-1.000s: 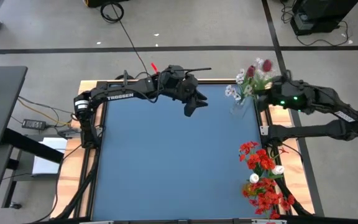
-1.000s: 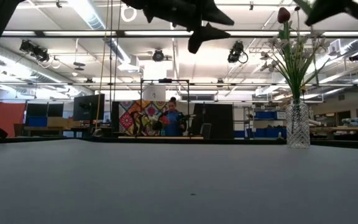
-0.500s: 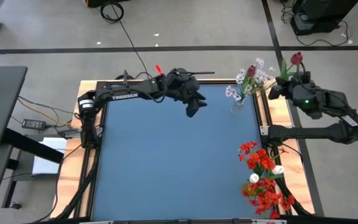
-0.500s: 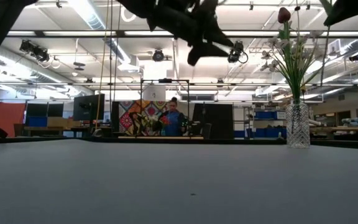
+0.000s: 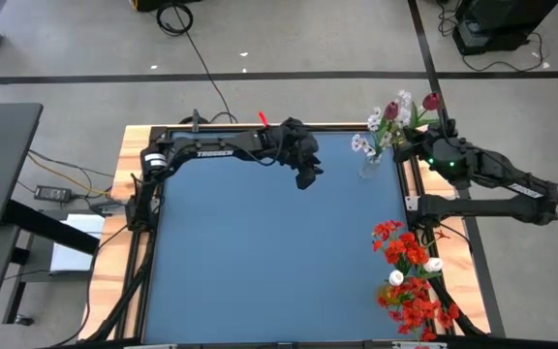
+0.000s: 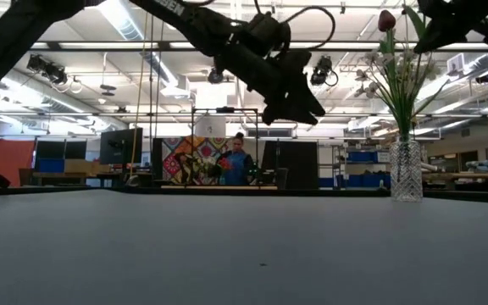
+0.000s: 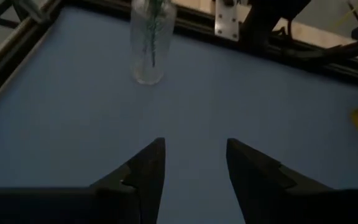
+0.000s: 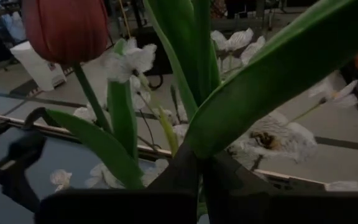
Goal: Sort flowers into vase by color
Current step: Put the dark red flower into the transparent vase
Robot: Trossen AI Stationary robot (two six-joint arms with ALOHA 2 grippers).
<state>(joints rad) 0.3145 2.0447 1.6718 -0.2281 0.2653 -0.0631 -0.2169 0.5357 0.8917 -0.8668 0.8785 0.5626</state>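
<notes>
Red blooms point(image 5: 410, 281) lie heaped at the near right table point(image 5: 260, 252) edge, light and floppy, best pinched low on the stem. Farther back, the left gripper point(image 5: 307, 175) hovers spread; the right gripper point(image 5: 422, 145) pinches a dark red bud point(image 5: 431, 101) beside the vase point(image 5: 372, 163).

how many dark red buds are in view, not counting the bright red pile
2: one dark red bud stands in the vase among the white blossoms; a second bud is beside it, on a stem pinched in the right gripper. Others may be hidden.

Blue table point(image 5: 260, 252) | glass vase point(image 5: 372, 163) stood just beside right gripper point(image 5: 417, 147) | red flowers point(image 5: 413, 281) lay well apart from it
</notes>
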